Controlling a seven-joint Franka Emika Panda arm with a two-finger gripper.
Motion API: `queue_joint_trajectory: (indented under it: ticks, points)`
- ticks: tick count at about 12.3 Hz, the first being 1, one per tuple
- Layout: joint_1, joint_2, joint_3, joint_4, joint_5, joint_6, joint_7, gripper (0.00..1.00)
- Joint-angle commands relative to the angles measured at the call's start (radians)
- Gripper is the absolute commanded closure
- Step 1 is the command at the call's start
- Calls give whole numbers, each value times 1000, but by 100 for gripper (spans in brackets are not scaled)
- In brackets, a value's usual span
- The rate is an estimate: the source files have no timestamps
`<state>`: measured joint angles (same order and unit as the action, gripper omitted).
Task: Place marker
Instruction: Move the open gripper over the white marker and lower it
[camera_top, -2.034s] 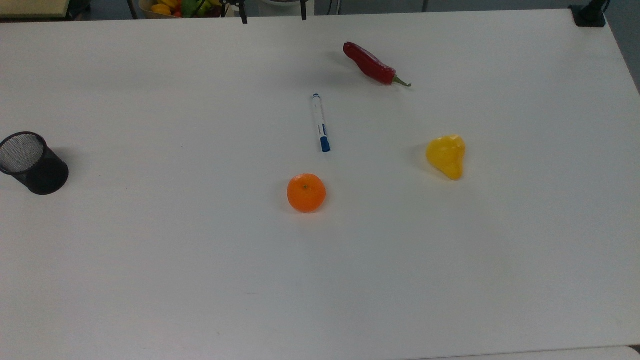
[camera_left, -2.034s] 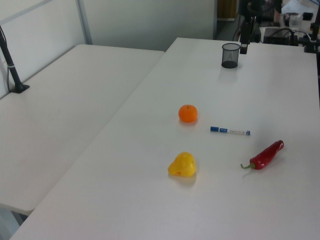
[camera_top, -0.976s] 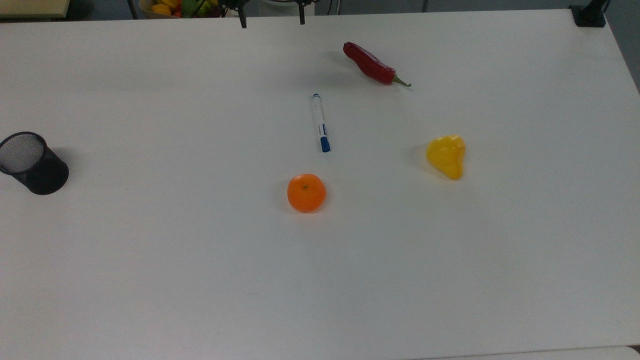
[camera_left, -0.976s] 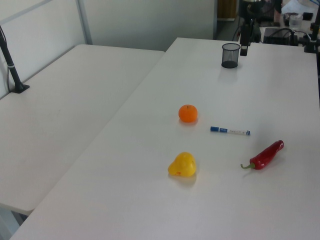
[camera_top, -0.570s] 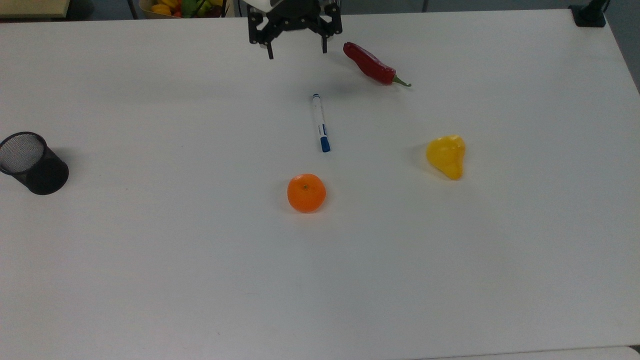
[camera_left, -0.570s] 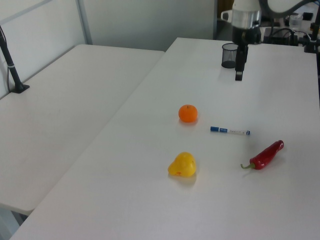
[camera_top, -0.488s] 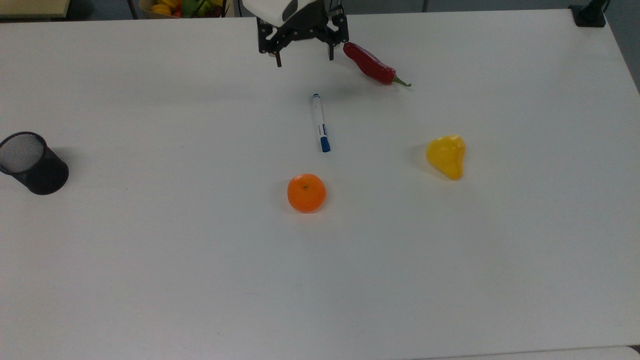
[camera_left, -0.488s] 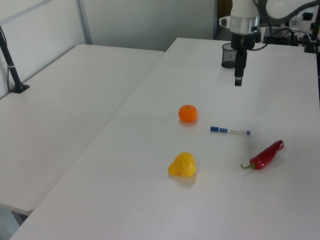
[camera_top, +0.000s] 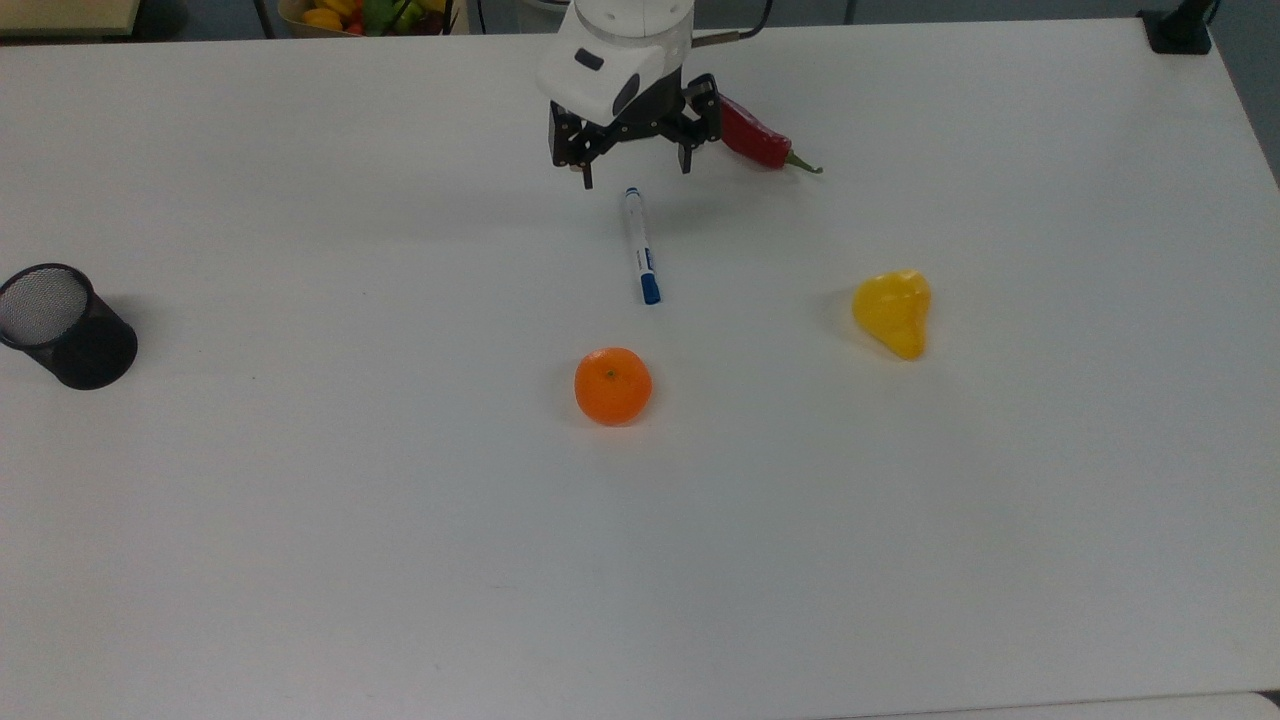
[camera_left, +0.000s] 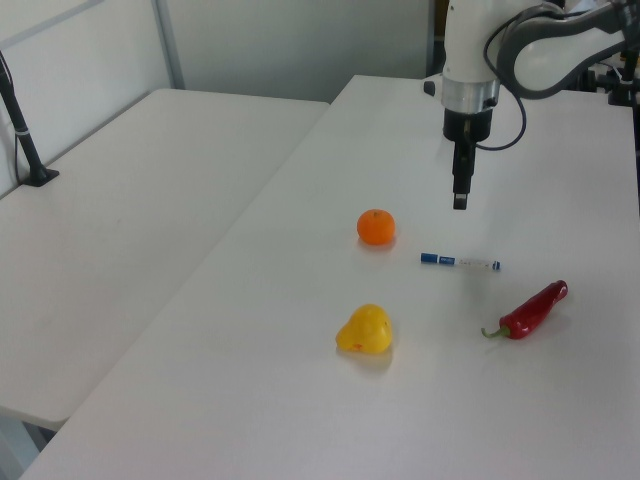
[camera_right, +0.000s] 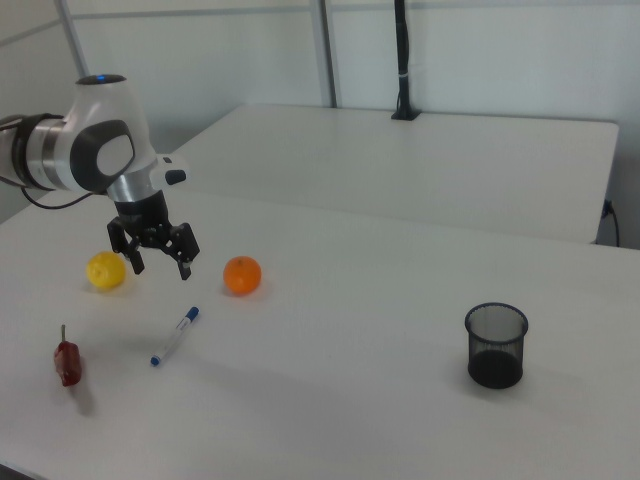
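White with a blue cap, the marker (camera_top: 640, 246) lies flat on the tabletop (camera_top: 300, 500), between the orange (camera_top: 613, 386) and the red chili (camera_top: 757, 138), untouched. Above its far end hangs the gripper (camera_top: 633, 173), fingers spread wide and holding nothing. Picking up and placing, perhaps into the distant mesh cup (camera_top: 62, 325), are all left.

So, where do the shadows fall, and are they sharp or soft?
Top view: soft shadows lie left of the orange and the yellow pear; a faint one spreads near the open gripper. Right view: a diffuse shadow sits beside the mesh cup.
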<state>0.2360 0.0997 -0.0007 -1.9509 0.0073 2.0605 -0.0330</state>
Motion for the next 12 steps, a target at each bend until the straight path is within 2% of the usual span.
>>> queue_joint_trajectory:
  ticks: [1, 5, 8, 12]
  points:
    - [29, 44, -8, -29, -21, 72, 19, 0]
    - [34, 71, -7, -85, -21, 182, 76, 0]
    - [34, 93, -4, -91, -35, 194, 76, 15]
    - [35, 109, -1, -121, -65, 260, 74, 27]
